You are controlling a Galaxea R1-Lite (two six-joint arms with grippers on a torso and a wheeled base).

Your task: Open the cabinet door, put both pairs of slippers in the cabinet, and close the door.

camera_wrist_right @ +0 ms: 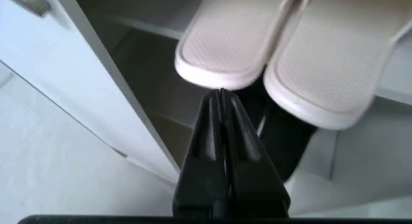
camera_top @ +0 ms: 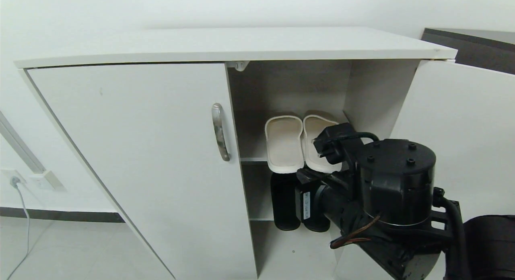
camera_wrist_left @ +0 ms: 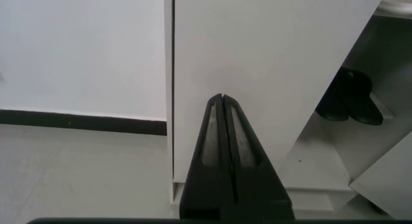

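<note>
The white cabinet [camera_top: 225, 46] has its left door [camera_top: 136, 151] shut and its right door [camera_top: 462, 123] swung open. A pair of white slippers [camera_top: 299, 141] lies on the upper shelf, heels hanging over the shelf edge. A pair of black slippers [camera_top: 285, 201] sits on the shelf below. My right gripper [camera_wrist_right: 222, 98] is shut and empty, its tip just under the heels of the white slippers [camera_wrist_right: 283, 53]. My left gripper [camera_wrist_left: 223, 102] is shut and empty, low in front of the closed left door, with the black slippers [camera_wrist_left: 351, 98] off to the side.
A metal handle [camera_top: 220, 132] is on the left door. A white wall and pale floor [camera_top: 48, 252] lie to the left, with a socket and cable [camera_top: 18, 187]. A dark piece of furniture [camera_top: 474, 46] stands behind the cabinet on the right.
</note>
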